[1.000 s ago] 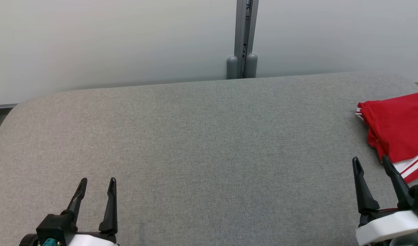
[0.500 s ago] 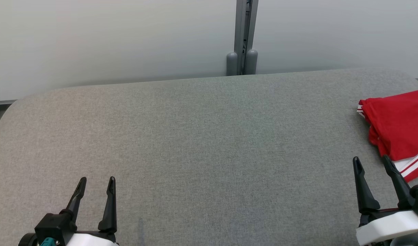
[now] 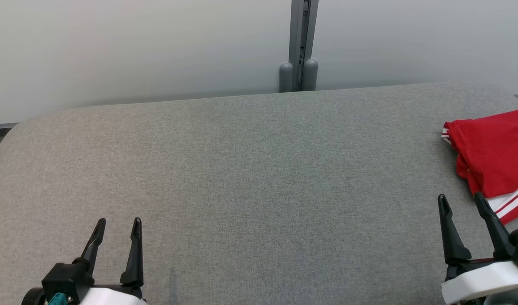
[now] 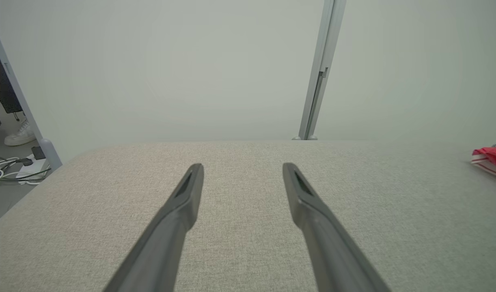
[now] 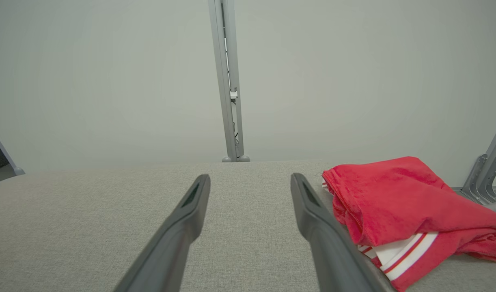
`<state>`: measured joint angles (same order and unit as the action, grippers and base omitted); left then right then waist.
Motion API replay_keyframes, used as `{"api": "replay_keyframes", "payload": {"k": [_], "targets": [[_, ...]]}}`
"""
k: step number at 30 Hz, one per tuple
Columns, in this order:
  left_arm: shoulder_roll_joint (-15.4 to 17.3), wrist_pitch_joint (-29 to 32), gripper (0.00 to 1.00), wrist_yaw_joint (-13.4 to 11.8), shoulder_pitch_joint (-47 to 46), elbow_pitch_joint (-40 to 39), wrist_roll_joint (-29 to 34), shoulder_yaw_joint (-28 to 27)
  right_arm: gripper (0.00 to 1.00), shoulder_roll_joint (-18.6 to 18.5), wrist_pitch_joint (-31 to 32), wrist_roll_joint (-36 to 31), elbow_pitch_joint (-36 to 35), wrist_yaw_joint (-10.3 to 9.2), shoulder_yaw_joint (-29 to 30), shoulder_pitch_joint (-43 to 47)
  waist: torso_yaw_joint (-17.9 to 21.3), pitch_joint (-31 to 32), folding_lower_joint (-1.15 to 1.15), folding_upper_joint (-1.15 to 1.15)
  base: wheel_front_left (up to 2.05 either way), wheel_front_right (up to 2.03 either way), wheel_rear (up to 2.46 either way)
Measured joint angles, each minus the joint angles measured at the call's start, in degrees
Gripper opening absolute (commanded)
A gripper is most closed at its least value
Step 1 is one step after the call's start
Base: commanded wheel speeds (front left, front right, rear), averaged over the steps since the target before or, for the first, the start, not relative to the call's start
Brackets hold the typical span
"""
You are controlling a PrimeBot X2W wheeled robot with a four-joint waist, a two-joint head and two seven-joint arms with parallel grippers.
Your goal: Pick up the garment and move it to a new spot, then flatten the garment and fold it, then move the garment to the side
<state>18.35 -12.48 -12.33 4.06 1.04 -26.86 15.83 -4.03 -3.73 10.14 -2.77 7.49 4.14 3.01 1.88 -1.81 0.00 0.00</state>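
Note:
The garment [image 3: 494,156] is red with white stripes and lies folded at the right end of the grey padded table [image 3: 250,182]. It also appears as a red bundle [image 5: 398,202] in the right wrist view and as a small red edge [image 4: 493,159] far right in the left wrist view. My right gripper [image 3: 461,200] stands open just in front and to the left of the garment, holding nothing. My left gripper [image 3: 117,224] is open over the table's near left part, far from the garment. Open fingers frame bare table in both wrist views [image 4: 242,167] [image 5: 250,177].
A pale partition wall with a grey post [image 3: 299,46] stands behind the table. Cables and a white shoe [image 4: 18,138] lie on the floor past the table's left end. A grey metal bracket [image 5: 485,178] stands behind the garment.
The head camera has tilted slightly, so the table's far edge and post sit higher in the picture. Both grippers stay open and nearly still. The garment has not moved on the table.

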Motion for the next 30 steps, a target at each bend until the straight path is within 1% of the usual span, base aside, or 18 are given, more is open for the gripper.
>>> {"api": "replay_keyframes", "payload": {"k": [21,22,26,30], "targets": [[0.45,-0.66,1.0,0.18,-0.73,0.68,-0.42,0.32,1.0,0.38,-0.41,0.22,0.09,0.0,-0.11,-0.02,-0.43,-0.47,0.0,0.0,0.0,0.0,0.0],[0.41,-0.66,0.0,0.21,-0.68,0.79,-0.43,0.44,0.0,0.45,-0.4,0.29,0.18,0.0,-0.13,0.02,-0.46,-0.51,0.0,0.0,0.0,0.0,0.0],[-1.1,-0.4,0.0,0.2,0.57,2.44,-0.92,1.04,0.0,1.05,-0.31,0.78,2.09,0.0,-0.54,0.82,-0.47,-0.49,0.0,0.0,0.0,0.0,0.0],[-1.63,0.49,0.0,1.05,0.6,2.82,-4.44,0.2,0.0,1.14,0.2,5.02,2.93,0.0,-0.54,0.82,-0.52,-0.43,0.0,0.0,0.0,0.0,0.0]]}}
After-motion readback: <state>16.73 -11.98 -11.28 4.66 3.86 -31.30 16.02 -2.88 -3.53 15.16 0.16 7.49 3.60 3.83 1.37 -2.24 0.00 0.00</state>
